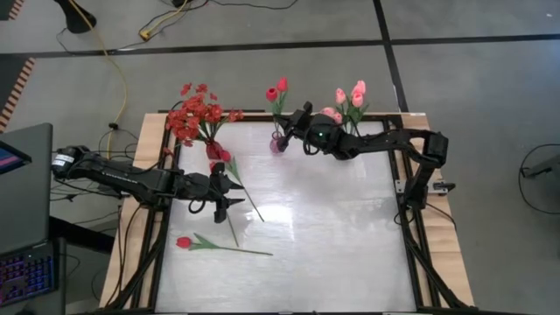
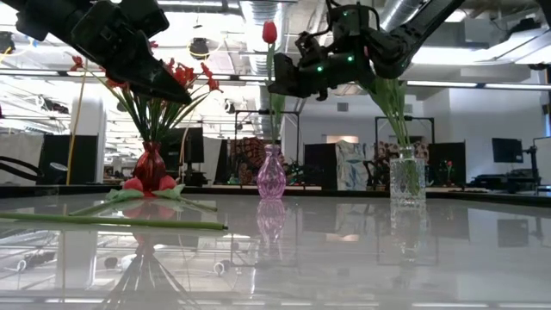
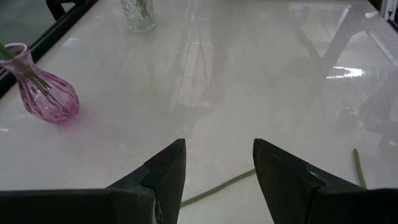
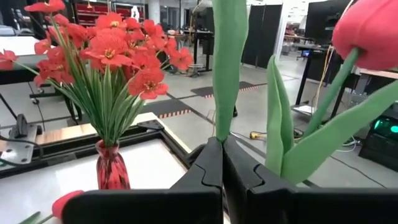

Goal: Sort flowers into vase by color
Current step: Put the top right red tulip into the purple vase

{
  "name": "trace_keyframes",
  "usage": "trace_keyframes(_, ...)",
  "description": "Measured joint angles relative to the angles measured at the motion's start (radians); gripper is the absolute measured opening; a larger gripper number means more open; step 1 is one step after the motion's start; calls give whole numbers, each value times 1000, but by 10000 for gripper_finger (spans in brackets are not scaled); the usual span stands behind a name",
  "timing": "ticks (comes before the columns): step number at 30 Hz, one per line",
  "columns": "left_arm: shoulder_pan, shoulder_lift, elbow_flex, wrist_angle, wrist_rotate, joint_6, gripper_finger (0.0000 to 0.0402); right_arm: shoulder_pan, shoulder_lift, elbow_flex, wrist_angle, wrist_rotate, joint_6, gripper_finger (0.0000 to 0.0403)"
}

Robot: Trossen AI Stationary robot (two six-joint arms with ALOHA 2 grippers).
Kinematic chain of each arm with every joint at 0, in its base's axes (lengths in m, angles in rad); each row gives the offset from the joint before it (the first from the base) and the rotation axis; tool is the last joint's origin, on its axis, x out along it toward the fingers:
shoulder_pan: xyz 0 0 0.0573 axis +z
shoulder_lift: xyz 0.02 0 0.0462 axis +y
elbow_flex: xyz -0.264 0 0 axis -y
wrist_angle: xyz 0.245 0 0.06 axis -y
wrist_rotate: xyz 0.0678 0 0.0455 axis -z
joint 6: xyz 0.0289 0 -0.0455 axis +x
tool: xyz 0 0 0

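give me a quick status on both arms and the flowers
Right tool shut on red tulip stem, in pink vase. Left tool open, empty, over loose stems. Three more red tulips lying on table. Nothing blocking.

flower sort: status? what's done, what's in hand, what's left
Done: red blossom spray sits in the red vase; pink tulips in the clear vase.
In hand: right gripper is shut on a red tulip's stem above the purple vase.
Left: three red tulips lie on the table, one in front, two by the red vase. Left gripper is open and empty above a stem.
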Motion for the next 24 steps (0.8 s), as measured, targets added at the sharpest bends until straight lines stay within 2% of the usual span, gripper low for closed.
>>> trace_keyframes(6, 0, 0, 0, 10, -13, 17, 176, 1, 0, 1, -18, 0, 0, 27)
trace_keyframes(14, 0, 0, 0, 14, -15, 17, 176, 1, 0, 1, -71, 0, 0, 49)
trace_keyframes(24, 0, 0, 0, 15, -14, 13, 176, 1, 0, 1, -76, 0, 0, 52)
